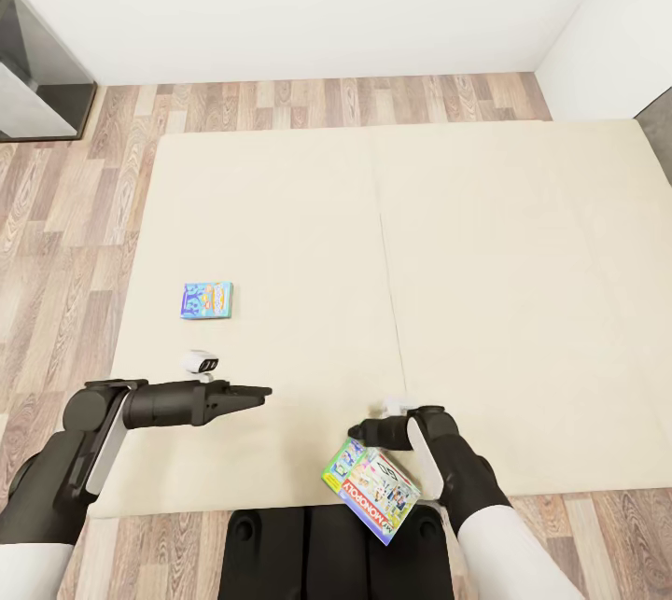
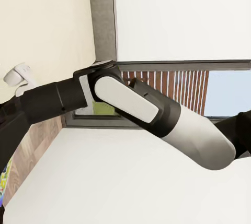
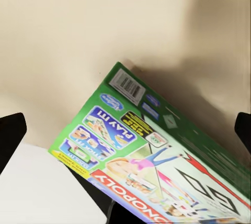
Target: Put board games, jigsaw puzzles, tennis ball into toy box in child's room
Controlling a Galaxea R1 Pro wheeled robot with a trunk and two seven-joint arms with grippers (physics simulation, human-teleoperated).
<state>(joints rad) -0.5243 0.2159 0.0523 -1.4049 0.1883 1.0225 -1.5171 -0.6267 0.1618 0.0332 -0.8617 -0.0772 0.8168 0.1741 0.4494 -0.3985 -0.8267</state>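
Head view: the right gripper [image 1: 369, 433] hangs above the near edge of the low bed with the beige mattress [image 1: 523, 301], and the green-edged rectangular board-game box with white and red print [image 1: 371, 489] sits tilted at it; whether the fingers truly clamp it I cannot tell. In the right wrist view that box [image 3: 151, 166] lies between the dark fingertips [image 3: 10, 135]. Before lifting, I would confirm a firm pinch across the box's edge. The left gripper [image 1: 257, 391] is wide open, empty, above the mattress. The small blue cartoon-printed box [image 1: 207, 299] lies flat, further up the bed.
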